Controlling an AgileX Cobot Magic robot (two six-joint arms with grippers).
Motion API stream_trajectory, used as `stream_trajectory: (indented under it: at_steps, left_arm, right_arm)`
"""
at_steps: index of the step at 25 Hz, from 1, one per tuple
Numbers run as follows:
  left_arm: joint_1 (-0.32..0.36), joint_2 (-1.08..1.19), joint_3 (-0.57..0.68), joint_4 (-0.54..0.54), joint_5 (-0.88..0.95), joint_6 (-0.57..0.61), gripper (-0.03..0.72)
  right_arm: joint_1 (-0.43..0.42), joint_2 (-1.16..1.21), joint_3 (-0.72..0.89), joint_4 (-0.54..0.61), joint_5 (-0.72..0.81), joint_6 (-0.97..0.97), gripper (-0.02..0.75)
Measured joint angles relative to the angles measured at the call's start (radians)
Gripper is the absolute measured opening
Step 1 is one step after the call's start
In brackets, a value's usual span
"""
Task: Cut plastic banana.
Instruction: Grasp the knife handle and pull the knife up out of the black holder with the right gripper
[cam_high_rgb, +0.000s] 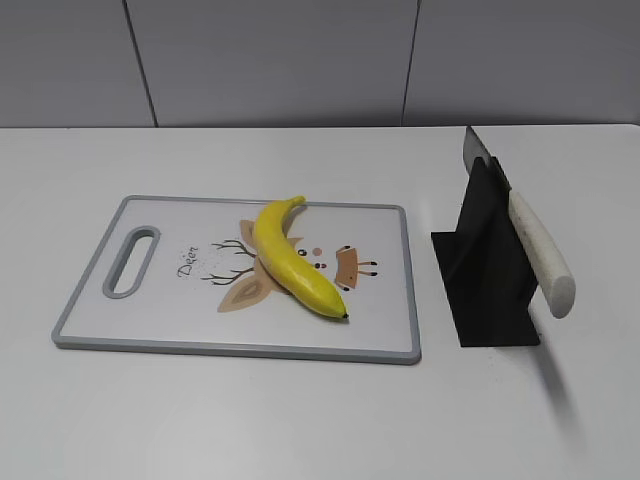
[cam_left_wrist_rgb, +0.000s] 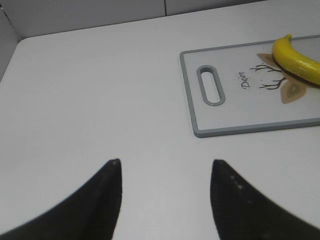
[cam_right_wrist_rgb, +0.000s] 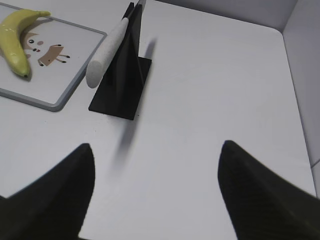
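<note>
The plastic banana (cam_high_rgb: 292, 259) lies diagonally on the white, grey-rimmed cutting board (cam_high_rgb: 150, 340), dark tip toward the front. It also shows in the left wrist view (cam_left_wrist_rgb: 295, 62) and the right wrist view (cam_right_wrist_rgb: 14, 41). A knife with a white handle (cam_high_rgb: 540, 252) rests slanted in a black stand (cam_high_rgb: 485, 290) right of the board; the right wrist view shows it too (cam_right_wrist_rgb: 107, 52). My left gripper (cam_left_wrist_rgb: 165, 167) is open and empty over bare table, left of and nearer than the board. My right gripper (cam_right_wrist_rgb: 156, 150) is open and empty, nearer than the stand. Neither gripper shows in the exterior view.
The board has a slot handle (cam_high_rgb: 131, 260) at its left end and a deer drawing under the banana. A grey wall (cam_high_rgb: 300, 60) stands behind the white table. The table's edges show at the left (cam_left_wrist_rgb: 7, 70) and the right (cam_right_wrist_rgb: 295, 90).
</note>
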Motion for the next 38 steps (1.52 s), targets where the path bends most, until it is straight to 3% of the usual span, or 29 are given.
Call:
stream_trajectory:
  at_steps: [38]
  left_arm:
    - [0.000, 0.000, 0.002, 0.000, 0.000, 0.000, 0.544]
  right_arm:
    - [0.000, 0.000, 0.000, 0.004, 0.000, 0.000, 0.595]
